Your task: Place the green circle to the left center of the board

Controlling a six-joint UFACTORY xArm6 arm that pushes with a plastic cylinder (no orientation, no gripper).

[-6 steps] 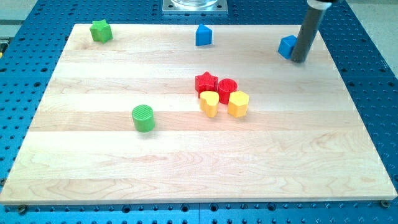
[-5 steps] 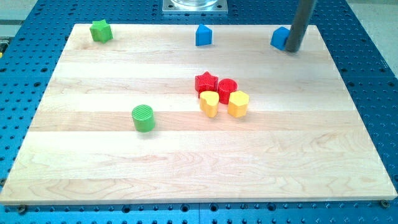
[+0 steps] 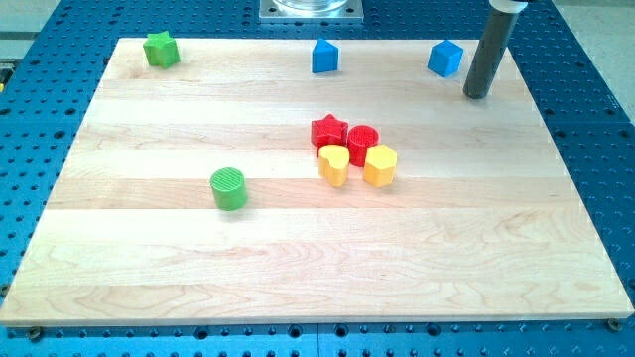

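Observation:
The green circle (image 3: 228, 187) stands on the wooden board (image 3: 298, 268), left of the middle. My tip (image 3: 477, 95) is near the view's top right, just right of and below a blue cube (image 3: 445, 58), not touching it. The tip is far to the right of the green circle.
A green star (image 3: 160, 48) sits at the top left corner. A blue house-shaped block (image 3: 324, 56) is at top centre. A red star (image 3: 328, 131), a red circle (image 3: 362, 142), a yellow heart (image 3: 334, 165) and a yellow hexagon (image 3: 380, 165) cluster mid-board.
The blue cube was pushed up and to the left towards the board's top edge. My tip then drew back down and to the right, off the cube. The green circle has not moved.

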